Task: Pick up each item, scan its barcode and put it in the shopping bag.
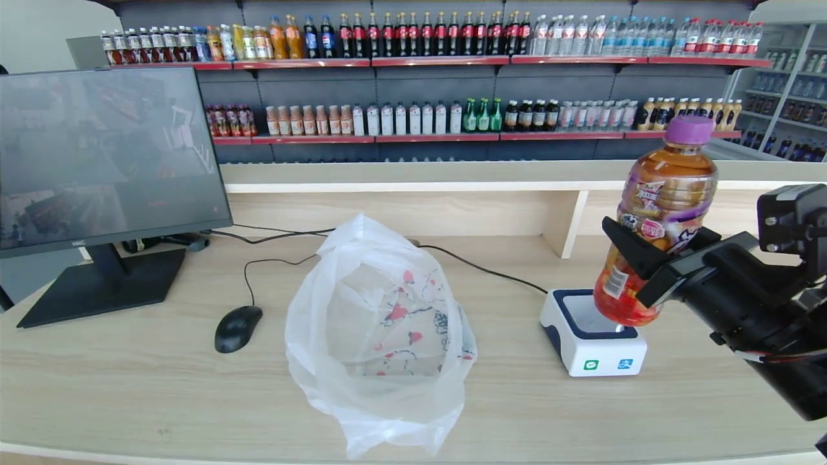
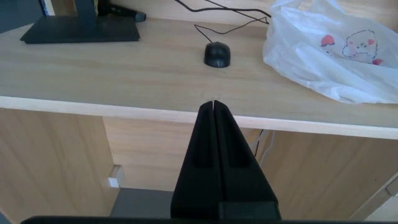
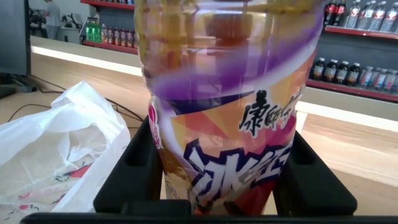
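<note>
Scanning step in hand. Your right gripper is clamped on the purple-capped orange plastic drink bottle, just above the white box scanner. Left gripper: fingers together, empty. Next, turn the barcode toward the scanner, then carry the bottle to the translucent white plastic shopping bag beside the scanner.
</note>
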